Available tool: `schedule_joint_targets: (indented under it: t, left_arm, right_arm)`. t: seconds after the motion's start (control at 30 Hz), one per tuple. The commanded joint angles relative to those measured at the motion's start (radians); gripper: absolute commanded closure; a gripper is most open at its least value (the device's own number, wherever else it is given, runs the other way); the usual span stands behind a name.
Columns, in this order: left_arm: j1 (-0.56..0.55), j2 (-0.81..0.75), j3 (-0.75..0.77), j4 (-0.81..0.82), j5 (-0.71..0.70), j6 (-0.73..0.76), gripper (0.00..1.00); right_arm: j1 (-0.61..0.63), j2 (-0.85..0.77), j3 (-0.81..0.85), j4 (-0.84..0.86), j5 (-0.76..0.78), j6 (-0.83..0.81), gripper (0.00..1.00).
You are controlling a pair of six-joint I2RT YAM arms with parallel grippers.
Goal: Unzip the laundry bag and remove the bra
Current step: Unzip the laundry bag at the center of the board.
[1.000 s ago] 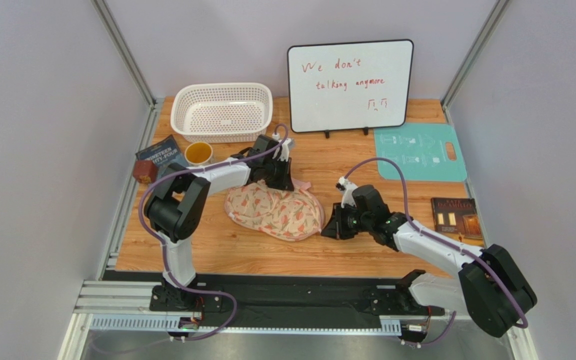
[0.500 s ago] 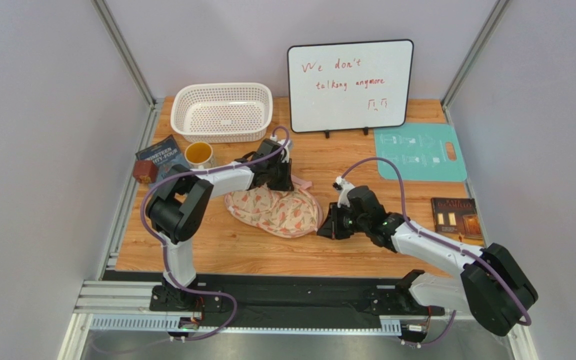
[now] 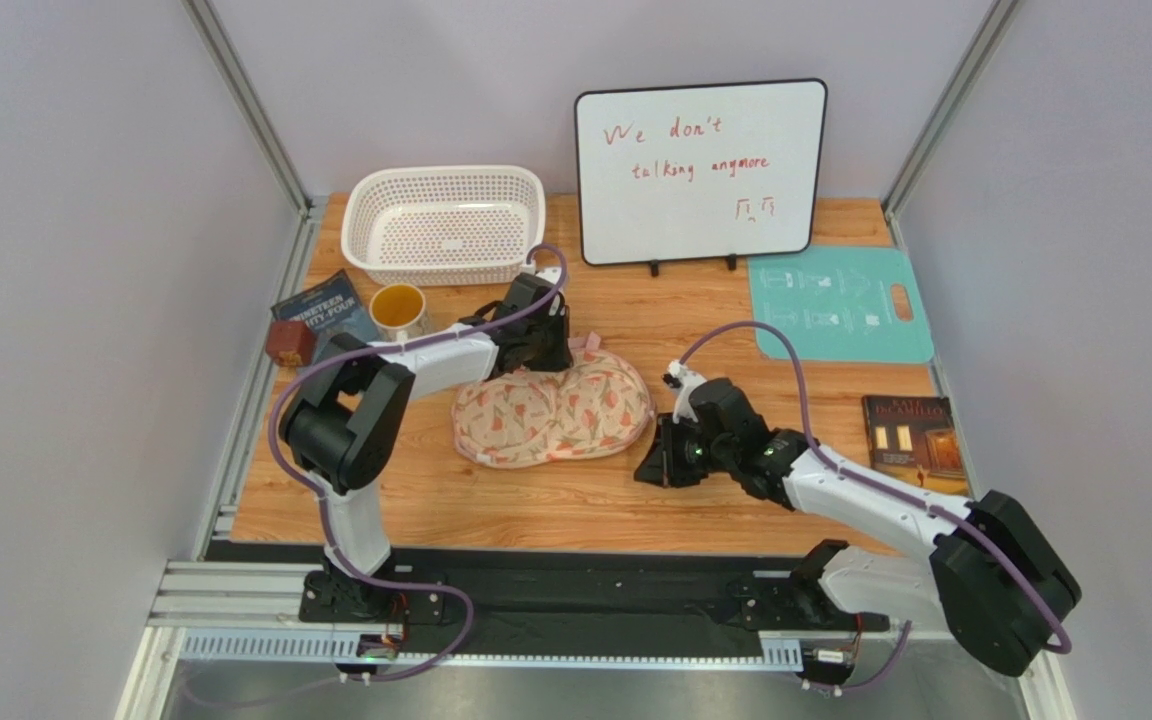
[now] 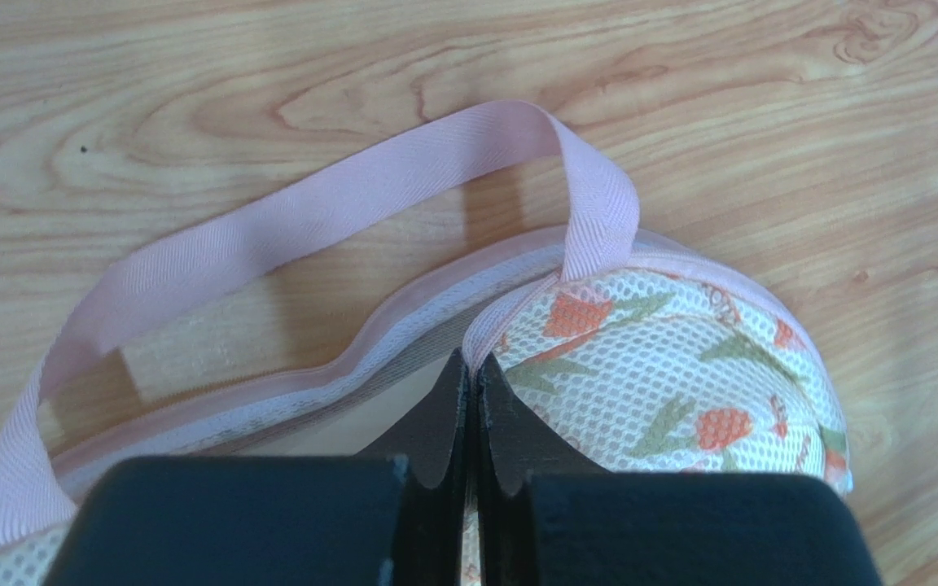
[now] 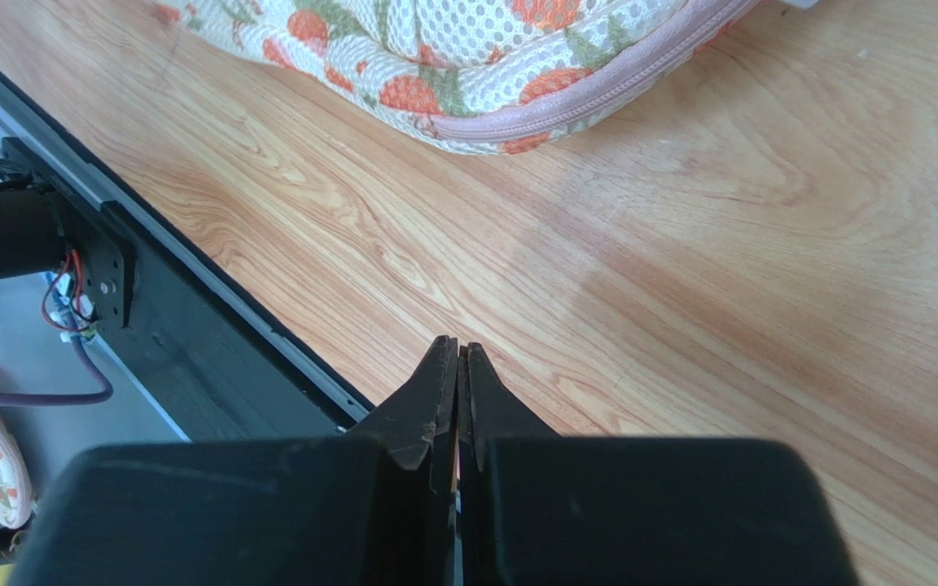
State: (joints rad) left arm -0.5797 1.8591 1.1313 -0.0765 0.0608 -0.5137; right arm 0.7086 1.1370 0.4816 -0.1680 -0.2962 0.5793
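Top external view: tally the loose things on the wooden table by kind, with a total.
2 books: dark blue book, dark brown book
1 white perforated plastic basket
1 whiteboard with red writing
1 teal flat cutting board
1 small yellow cup
1 small reddish-brown block
1 cream printed fabric laundry bag with pink trim
Total: 8

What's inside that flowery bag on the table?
Its contents are hidden: the printed mesh of the bag covers them, though it bulges as if filled. The left end effector pinches the pink trim, where only a pale sliver shows, too unclear to name.
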Motion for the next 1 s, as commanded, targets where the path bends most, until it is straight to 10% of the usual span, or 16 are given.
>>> schedule_joint_targets:
  t: [0.0,0.33,0.57,0.97]
  left_arm:
    - [-0.002,-0.087,-0.025,0.006,0.011,0.038,1.00]
    - [-0.002,-0.081,-0.021,0.000,0.119,0.159,1.00]
    - [-0.002,-0.049,0.015,-0.006,0.175,0.254,1.00]
    - [0.055,0.143,0.249,-0.121,0.513,0.466,1.00]
  right_arm:
    - [-0.001,0.006,0.040,-0.021,0.032,-0.015,1.00]
    - [-0.242,-0.005,0.112,-0.090,0.032,-0.090,0.96]
    - [-0.305,0.116,0.173,-0.004,-0.107,-0.194,0.45]
    - [-0.308,0.156,0.044,0.266,-0.259,-0.292,0.44]
